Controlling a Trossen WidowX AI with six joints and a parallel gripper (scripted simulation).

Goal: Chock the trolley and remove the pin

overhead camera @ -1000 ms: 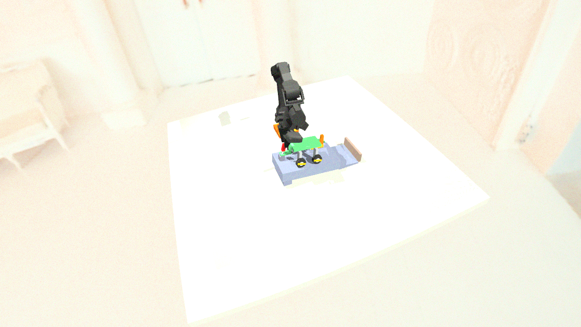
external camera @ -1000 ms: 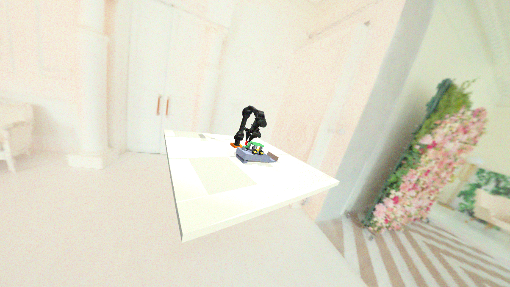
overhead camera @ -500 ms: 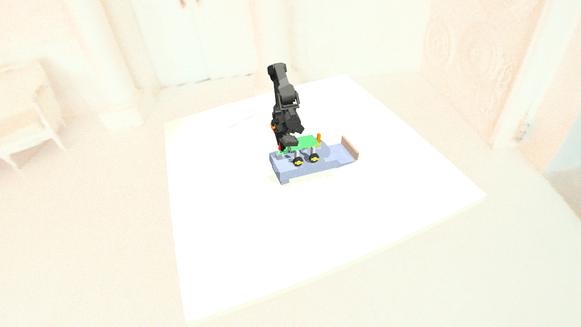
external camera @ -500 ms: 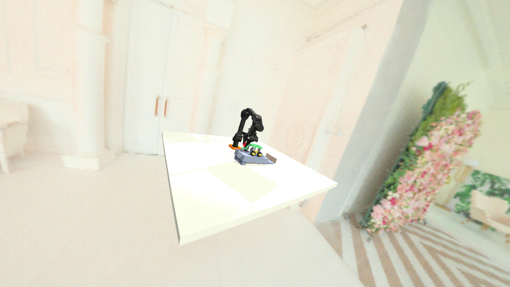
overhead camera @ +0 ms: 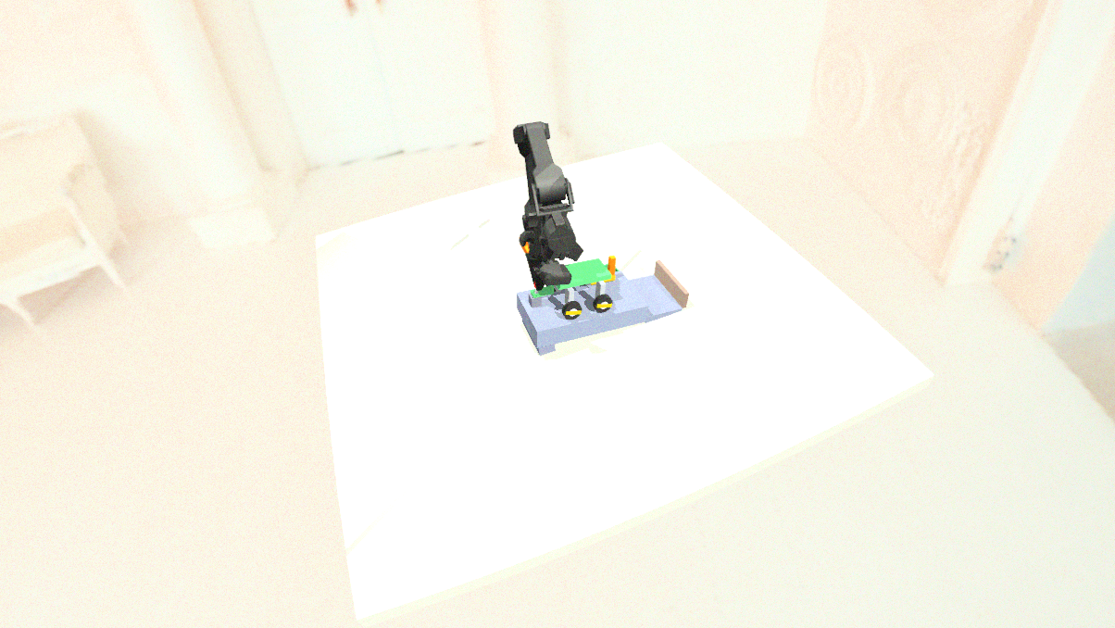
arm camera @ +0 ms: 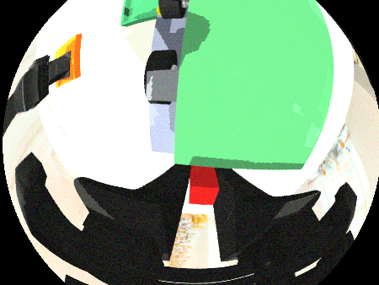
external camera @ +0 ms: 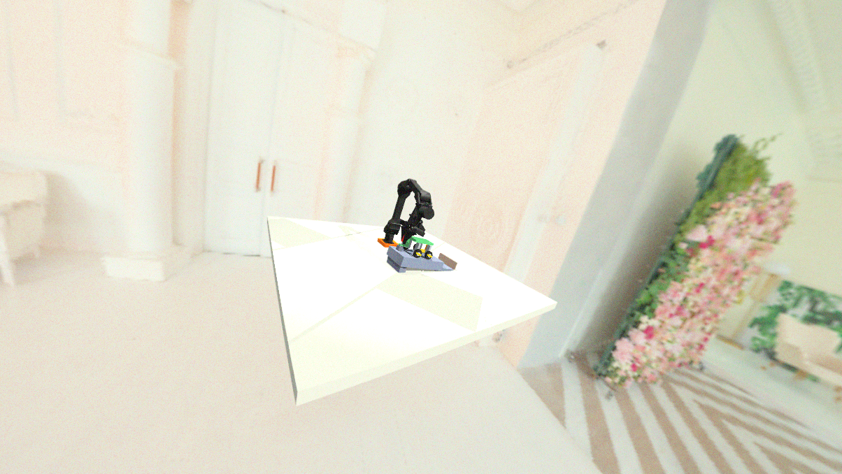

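The trolley, with a green deck (overhead camera: 589, 271) (external camera: 419, 240) (arm camera: 253, 65) and black wheels (overhead camera: 571, 310) (arm camera: 162, 77), stands on the blue-grey ramp (overhead camera: 593, 323) (external camera: 421, 263). The stop pin's red head (arm camera: 203, 185) sticks up at the deck's near, uphill edge. My gripper (arm camera: 200, 160) (overhead camera: 549, 276) is down at that end, and its fingers are shut on the red head. The chock's orange handle (overhead camera: 612, 263) stands by the downhill wheels; its base and its contact with the wheel are hidden. The green tray (arm camera: 142, 0) lies beyond the ramp on the left of the wrist view.
A brown end board (overhead camera: 670, 282) (external camera: 447, 260) closes the ramp's low end. The arm's orange base plate (arm camera: 70, 60) (external camera: 385, 241) sits beside the ramp. The white table (overhead camera: 468, 436) stretches wide toward the front.
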